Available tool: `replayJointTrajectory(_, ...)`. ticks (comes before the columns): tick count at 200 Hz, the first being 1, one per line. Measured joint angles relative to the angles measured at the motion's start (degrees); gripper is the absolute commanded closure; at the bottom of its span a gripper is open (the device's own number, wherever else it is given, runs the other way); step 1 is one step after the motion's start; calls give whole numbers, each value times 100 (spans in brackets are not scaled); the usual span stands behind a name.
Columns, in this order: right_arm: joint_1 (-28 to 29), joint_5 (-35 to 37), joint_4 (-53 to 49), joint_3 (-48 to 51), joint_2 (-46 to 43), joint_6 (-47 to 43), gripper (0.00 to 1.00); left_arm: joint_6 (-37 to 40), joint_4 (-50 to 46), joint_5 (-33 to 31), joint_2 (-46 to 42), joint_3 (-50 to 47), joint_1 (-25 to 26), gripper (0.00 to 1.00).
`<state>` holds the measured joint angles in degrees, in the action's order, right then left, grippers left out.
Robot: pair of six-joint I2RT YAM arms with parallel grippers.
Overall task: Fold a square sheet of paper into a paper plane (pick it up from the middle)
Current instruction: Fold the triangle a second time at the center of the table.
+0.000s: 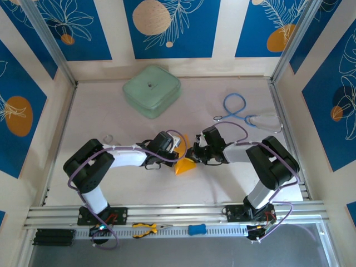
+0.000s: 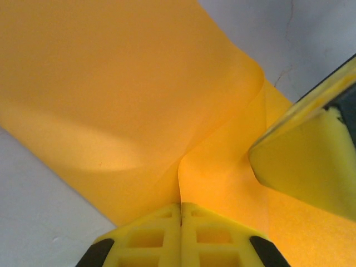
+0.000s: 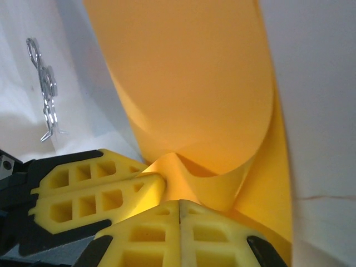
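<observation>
From above, we see the left gripper (image 1: pixel 181 154) and the right gripper (image 1: pixel 194 155) meeting nose to nose at the middle of the table (image 1: pixel 111 117). The sheet of paper (image 1: pixel 185 167) is bunched into a small orange tent just beneath them. A green case (image 1: pixel 152 90) sits well apart at the back, blue tubing (image 1: pixel 238 110) lies to the right, and pliers (image 1: pixel 146 227) rest by the front rail.

At the left wrist, the jaws are pressed together on a raised ridge of the paper, which spreads away beyond them. A finger (image 2: pixel 306 167) of the right gripper sits on the paper just beside them.

At the right wrist, the jaws likewise pinch a fold of paper, which curls up in a loop, and a metal clip (image 3: pixel 47 94) lies nearby.

We judge that the pick-up from the middle is in hand and no crease is made yet. The next move calls for an even lift, then laying the halves edge on edge. We can read no writing or brand.
</observation>
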<state>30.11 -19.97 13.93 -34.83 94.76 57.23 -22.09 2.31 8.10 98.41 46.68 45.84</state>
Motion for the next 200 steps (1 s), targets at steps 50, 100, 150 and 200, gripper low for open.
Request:
replayJointTrajectory(50, -50, 0, 42, 83, 151, 4, 95, 11, -31, 35, 0, 11, -4, 100)
replayJointTrajectory(100, -63, 20, -348, -22, -57, -116, 95, 15, -168, 39, 0, 66, -4, 100)
replayJointTrajectory(150, -87, 76, -525, -428, -15, -367, 95, 17, -219, 39, 0, 87, -4, 100)
replayJointTrajectory(200, -96, 273, -420, -339, 319, -402, 96, 22, -286, 39, 4, 118, -9, 100)
